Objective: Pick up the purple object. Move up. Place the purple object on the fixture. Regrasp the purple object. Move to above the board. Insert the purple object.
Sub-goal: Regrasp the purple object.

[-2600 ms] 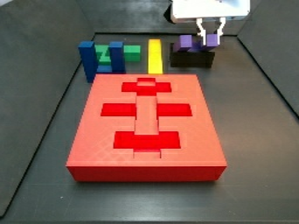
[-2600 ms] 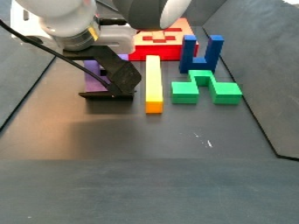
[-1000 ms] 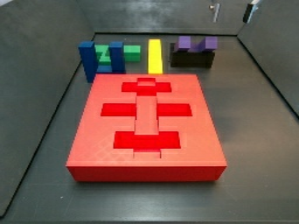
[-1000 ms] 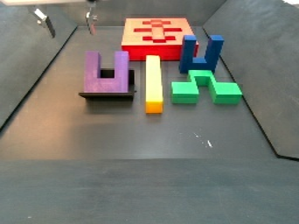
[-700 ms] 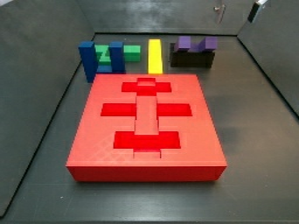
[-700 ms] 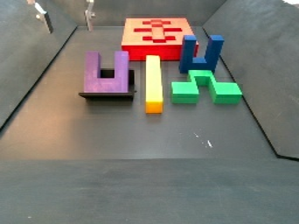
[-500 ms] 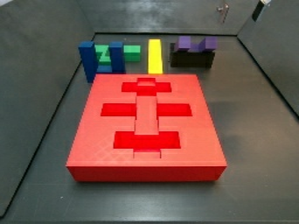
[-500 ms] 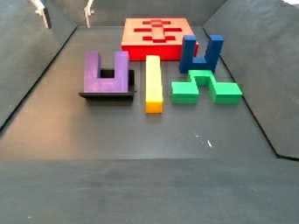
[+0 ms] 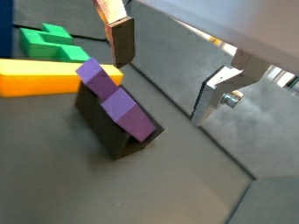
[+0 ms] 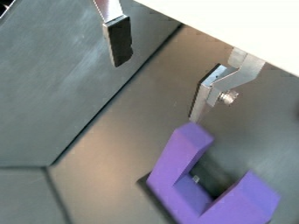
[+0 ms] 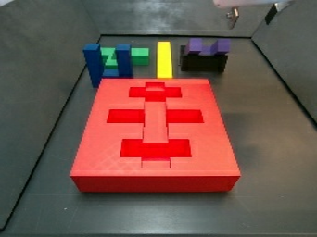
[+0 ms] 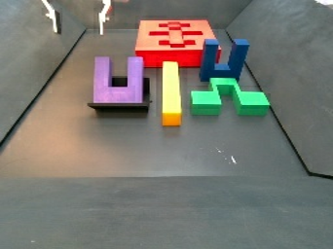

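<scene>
- Gripper (image 12: 77, 19) up high at the far end of the table, fingers (image 9: 121, 40) spread wide with nothing between them, so the regrasp is the step not yet done
- Purple object (image 12: 117, 80) sits on the fixture (image 12: 120, 105), prongs up in a side view; in a wrist view it leans back on the dark bracket (image 9: 105, 131)
- Risk one: descending off-centre, a fingertip lands on a prong top and knocks the piece off its perch
- Risk two: the yellow bar (image 12: 170, 92) lies just beside the fixture, and a wide-open finger could clip it on the way down
- Risk three: closing on a tilted piece gives a skewed hold, and that would likely jam later at the cutouts of the board (image 11: 155, 130)
</scene>
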Controlling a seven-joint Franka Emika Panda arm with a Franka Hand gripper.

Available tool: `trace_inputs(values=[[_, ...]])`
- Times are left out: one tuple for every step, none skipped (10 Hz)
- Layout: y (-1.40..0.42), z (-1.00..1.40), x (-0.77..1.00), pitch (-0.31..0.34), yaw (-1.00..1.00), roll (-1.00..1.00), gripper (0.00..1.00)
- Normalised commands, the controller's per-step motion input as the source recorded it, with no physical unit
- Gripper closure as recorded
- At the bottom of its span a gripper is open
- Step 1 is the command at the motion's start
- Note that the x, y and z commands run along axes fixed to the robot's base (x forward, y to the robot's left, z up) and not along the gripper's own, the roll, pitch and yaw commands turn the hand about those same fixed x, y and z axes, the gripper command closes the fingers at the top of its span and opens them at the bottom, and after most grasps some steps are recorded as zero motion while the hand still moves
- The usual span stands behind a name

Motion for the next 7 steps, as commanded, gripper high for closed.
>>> trace_inputs(values=[[0.07,-0.25,0.26,0.191,0.13,0.93,0.00],[0.12,-0.21,0.19,0.197,0.25,0.94,0.00],[0.11,-0.20,0.14,0.246,0.29,0.94,0.00],[0.05,-0.37,0.08,0.194,0.24,0.78,0.00],[0.02,-0.42,0.10,0.149,0.28,0.73,0.00],[0.00,-0.43,0.12,0.149,0.27,0.72,0.00],[0.00,-0.41,0.01,0.174,0.23,0.74,0.00]])
